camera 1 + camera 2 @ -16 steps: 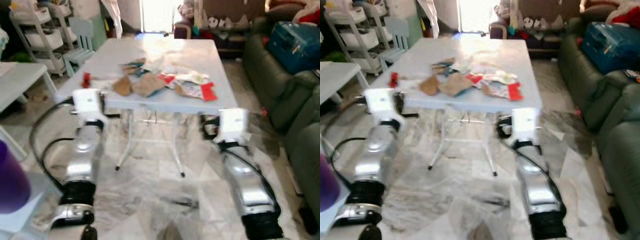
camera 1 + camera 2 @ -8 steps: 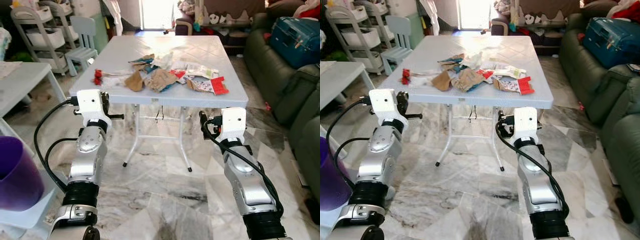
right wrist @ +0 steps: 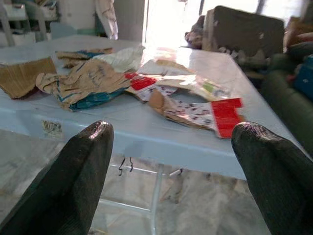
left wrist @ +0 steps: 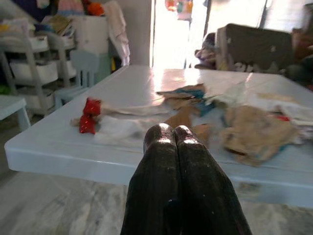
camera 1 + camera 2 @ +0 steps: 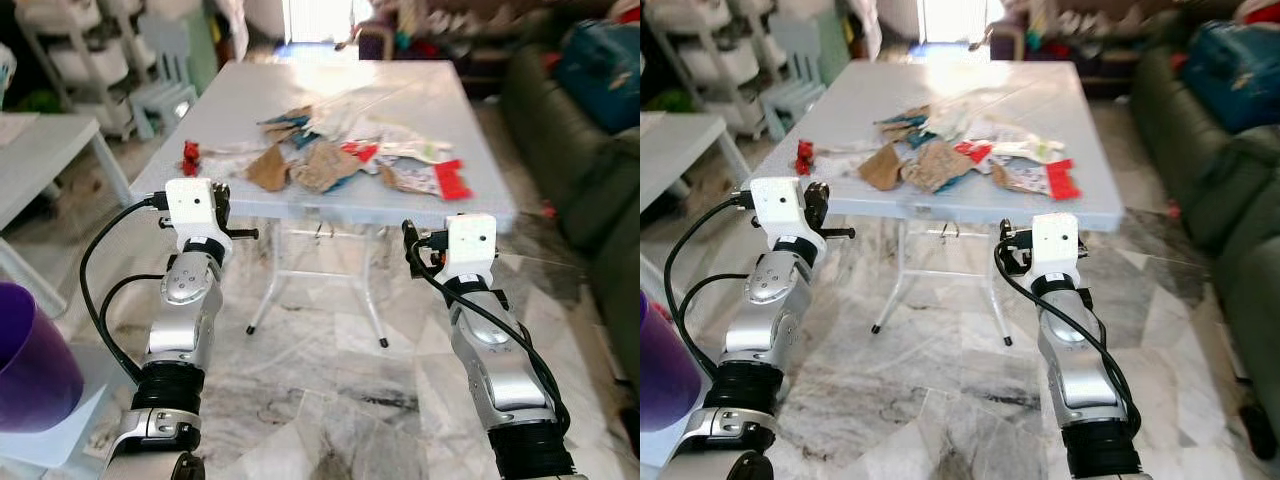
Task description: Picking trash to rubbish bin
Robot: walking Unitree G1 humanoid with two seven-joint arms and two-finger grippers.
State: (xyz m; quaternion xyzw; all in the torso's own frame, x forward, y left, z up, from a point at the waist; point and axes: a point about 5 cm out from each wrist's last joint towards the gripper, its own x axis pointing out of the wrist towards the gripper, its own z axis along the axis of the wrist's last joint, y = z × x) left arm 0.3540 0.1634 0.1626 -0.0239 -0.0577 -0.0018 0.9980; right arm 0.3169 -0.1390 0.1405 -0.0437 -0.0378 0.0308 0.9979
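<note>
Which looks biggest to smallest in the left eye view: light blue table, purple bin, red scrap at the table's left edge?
1. Light blue table.
2. Purple bin, cut off by the frame and nearer the camera, so its share is inflated.
3. Red scrap, far the smallest.

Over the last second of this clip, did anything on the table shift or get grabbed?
Nothing got grabbed. The robot and its camera came nearer the table, so the whole picture shifted. Both arms stayed raised short of its near edge: left tool shut, right tool open and empty. The trash pile and the red scrap lie where they were.
</note>
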